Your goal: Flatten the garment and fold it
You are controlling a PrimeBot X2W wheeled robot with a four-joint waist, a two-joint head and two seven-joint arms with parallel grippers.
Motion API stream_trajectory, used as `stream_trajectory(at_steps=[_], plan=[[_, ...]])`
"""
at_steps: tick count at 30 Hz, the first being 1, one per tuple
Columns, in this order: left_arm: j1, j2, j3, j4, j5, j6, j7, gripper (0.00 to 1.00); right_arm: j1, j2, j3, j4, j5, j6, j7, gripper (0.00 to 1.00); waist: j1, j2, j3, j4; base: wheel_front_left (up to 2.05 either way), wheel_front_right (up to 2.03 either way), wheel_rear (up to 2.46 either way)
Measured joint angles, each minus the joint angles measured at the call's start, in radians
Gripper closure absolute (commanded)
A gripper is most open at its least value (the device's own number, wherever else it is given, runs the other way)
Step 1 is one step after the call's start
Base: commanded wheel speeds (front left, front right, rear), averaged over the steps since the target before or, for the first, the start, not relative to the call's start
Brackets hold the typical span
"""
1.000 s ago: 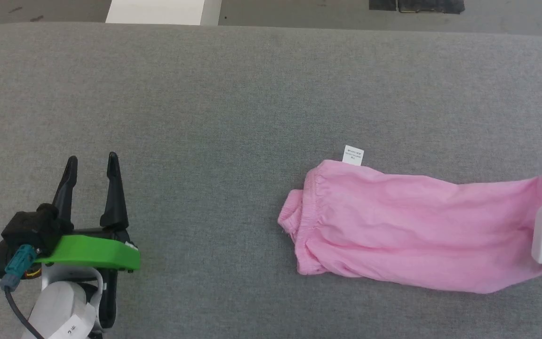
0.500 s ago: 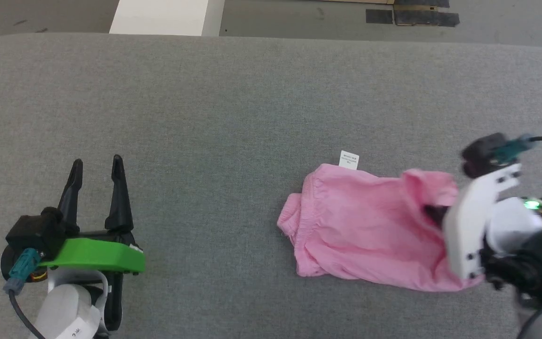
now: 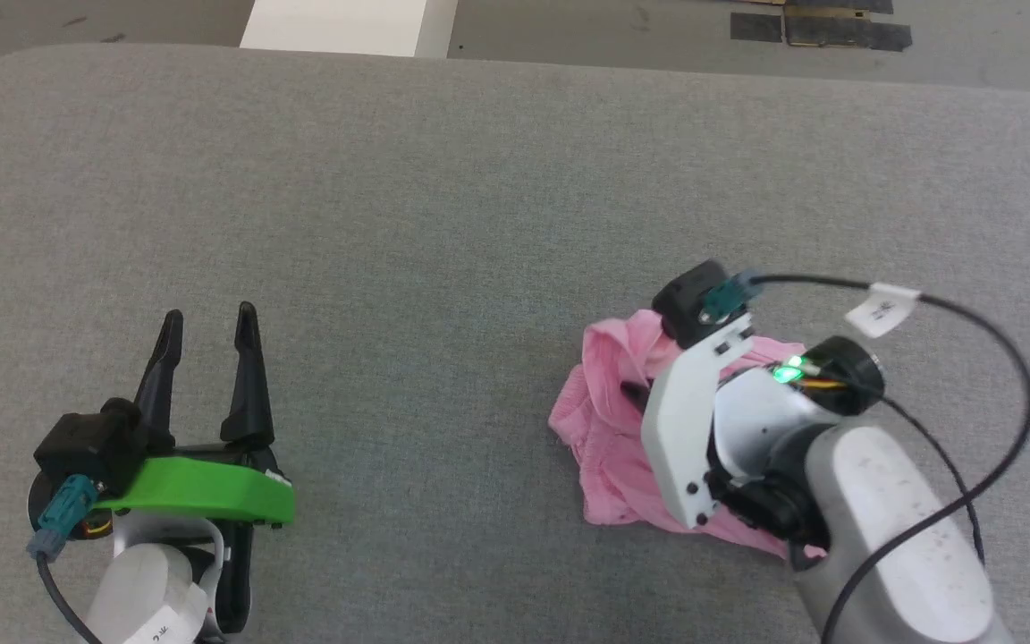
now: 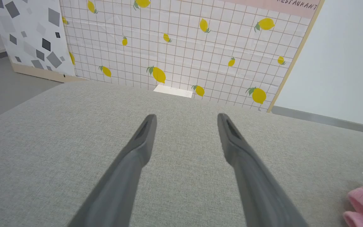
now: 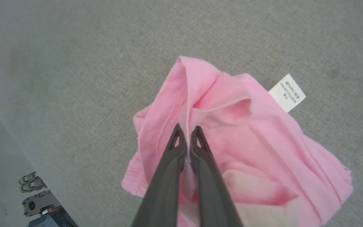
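At the left, the left gripper [image 3: 210, 310] hovers over the grey padded table [image 3: 479, 179], its two dark fingers spread wide with nothing between them, well apart from the cloth. Its wrist view looks past them to a lemon-print wall panel [image 4: 184, 47]

Right of centre lies the garment [image 3: 604, 429], pale pink and thin, bunched into a short, rumpled heap with its gathered waistband edge towards the left. A hemmed edge is drawn up into a peaked fold, and a small white label [image 5: 287, 92] pokes out flat on the table at the far side

The right gripper [image 5: 187, 126] is pinched tight on that raised fold, fingers nearly touching with pink fabric between them. Its white wrist and pale forearm lean in from the lower right, covering the heap's right part

A second ago the garment lay stretched long towards the right, with that arm at the picture's right edge. Its right end has since been carried leftward over the waistband end, halving its length. The left gripper has kept its pose; the head camera has shifted slightly
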State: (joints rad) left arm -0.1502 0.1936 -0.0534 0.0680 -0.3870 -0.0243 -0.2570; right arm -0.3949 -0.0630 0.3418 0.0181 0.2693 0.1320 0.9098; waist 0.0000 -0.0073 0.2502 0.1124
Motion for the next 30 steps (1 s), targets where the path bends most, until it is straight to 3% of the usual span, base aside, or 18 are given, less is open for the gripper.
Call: stream_trajectory(at_steps=[4,5,6,10,16,21,25,30], plan=[[0.000,-0.003,0.003,0.008,0.000,-0.005,0.000,0.00,0.000,0.009,0.021,0.133,-0.038,0.000,-0.072,1.00,0.0000,0.0000,0.010,0.005,0.00,0.00,0.00],[0.000,-0.003,0.002,0.012,0.000,-0.006,0.000,0.00,0.000,0.009,0.034,0.156,-0.033,0.000,-0.092,0.77,0.0000,0.0000,0.011,0.006,0.00,0.00,0.00],[0.000,-0.004,0.002,0.015,0.000,-0.007,0.000,0.00,-0.002,0.008,0.044,0.170,-0.024,0.000,-0.104,0.00,0.0000,0.0000,0.011,0.007,0.00,0.00,0.00],[0.000,-0.005,0.008,0.022,0.000,-0.014,0.000,0.00,-0.037,0.010,0.094,0.175,0.024,0.000,-0.144,0.00,0.0000,0.0000,0.010,0.001,0.00,0.00,0.00],[0.000,-0.004,0.013,0.029,0.002,-0.019,0.000,0.00,-0.078,0.013,0.103,0.043,0.063,0.000,-0.170,0.00,0.0000,0.0000,-0.002,-0.023,0.00,0.00,0.00],[-0.001,-0.004,0.013,0.028,0.011,-0.019,0.000,0.00,-0.043,0.015,-0.093,-0.081,0.012,0.000,-0.202,0.00,0.0000,0.0000,-0.020,-0.044,0.00,0.00,0.00],[0.000,-0.003,0.011,0.023,0.032,-0.019,0.000,0.00,0.071,0.012,-0.268,-0.095,-0.085,0.000,-0.187,0.00,0.0000,0.0000,-0.026,-0.058,0.00,0.00,0.00],[0.000,-0.002,0.010,0.021,0.039,-0.019,0.000,0.00,0.176,0.010,-0.329,-0.063,-0.101,0.000,-0.171,0.00,0.0000,0.0000,-0.018,-0.061,0.00,0.00,0.00]])
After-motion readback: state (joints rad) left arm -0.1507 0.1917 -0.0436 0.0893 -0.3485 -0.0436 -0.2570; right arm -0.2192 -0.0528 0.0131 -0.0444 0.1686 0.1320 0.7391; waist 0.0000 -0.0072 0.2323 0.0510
